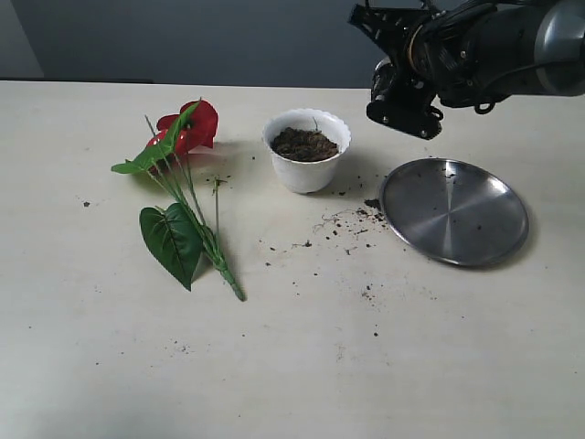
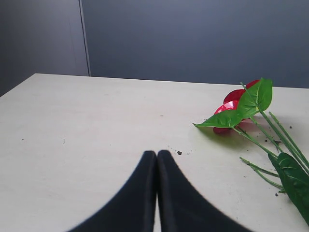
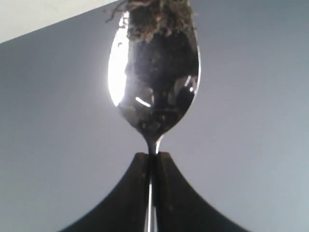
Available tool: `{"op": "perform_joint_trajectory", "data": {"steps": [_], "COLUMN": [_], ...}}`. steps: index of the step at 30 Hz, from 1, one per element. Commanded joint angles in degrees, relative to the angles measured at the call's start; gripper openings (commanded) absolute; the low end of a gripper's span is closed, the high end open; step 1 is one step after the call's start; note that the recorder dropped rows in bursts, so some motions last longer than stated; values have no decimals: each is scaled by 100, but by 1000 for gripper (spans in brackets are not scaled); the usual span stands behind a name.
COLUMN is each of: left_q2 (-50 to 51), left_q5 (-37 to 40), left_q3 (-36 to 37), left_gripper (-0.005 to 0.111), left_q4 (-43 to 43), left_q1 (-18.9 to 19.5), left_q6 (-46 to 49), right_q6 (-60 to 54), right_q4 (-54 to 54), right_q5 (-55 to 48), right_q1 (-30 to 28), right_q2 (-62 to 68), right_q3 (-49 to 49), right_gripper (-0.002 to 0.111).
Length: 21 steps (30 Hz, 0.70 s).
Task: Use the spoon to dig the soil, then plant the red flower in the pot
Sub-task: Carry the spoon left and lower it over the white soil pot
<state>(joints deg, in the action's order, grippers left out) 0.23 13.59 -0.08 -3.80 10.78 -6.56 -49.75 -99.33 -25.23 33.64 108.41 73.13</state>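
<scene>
The red flower (image 1: pixel 187 128) lies flat on the table at the left, its stems and large green leaf (image 1: pixel 172 240) trailing toward the front. The white pot (image 1: pixel 306 172) stands upright in the middle, with dark soil (image 1: pixel 305 144) inside. In the right wrist view my right gripper (image 3: pixel 153 155) is shut on the slim handle of the silver spoon (image 3: pixel 154 82), whose bowl carries a clump of soil (image 3: pixel 157 19) at its tip. That arm (image 1: pixel 439 55) hangs raised behind the plate, right of the pot. My left gripper (image 2: pixel 157 153) is shut and empty, over bare table beside the flower (image 2: pixel 231 104).
A round steel plate (image 1: pixel 454 212) lies right of the pot. Loose soil specks (image 1: pixel 352 221) are scattered between pot and plate and toward the front. A grey wall runs behind the table. The left arm is outside the exterior view.
</scene>
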Motion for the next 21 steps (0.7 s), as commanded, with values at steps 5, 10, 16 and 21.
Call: {"op": "perform_joint_trajectory", "data": {"steps": [5, 10, 16, 21], "left_q2": [-23, -23, -23, -23], "left_q5": [-28, -28, -39, -29], "left_q3": [8, 8, 8, 8], "left_gripper": [1, 1, 1, 1], "left_q4": [-4, -4, -3, -3], "left_q1": [4, 4, 4, 4], "left_q6": [-37, -37, -37, -37], "right_q6": [-424, -608, -612, -621], "right_q4": [-62, -62, -62, -62], "right_q5": [-307, -278, -267, -252], "right_q1": [331, 483, 583, 636], "right_q2": [163, 384, 669, 894], "right_q3": [33, 145, 732, 918], "right_gripper": [-1, -1, -1, -1]}}
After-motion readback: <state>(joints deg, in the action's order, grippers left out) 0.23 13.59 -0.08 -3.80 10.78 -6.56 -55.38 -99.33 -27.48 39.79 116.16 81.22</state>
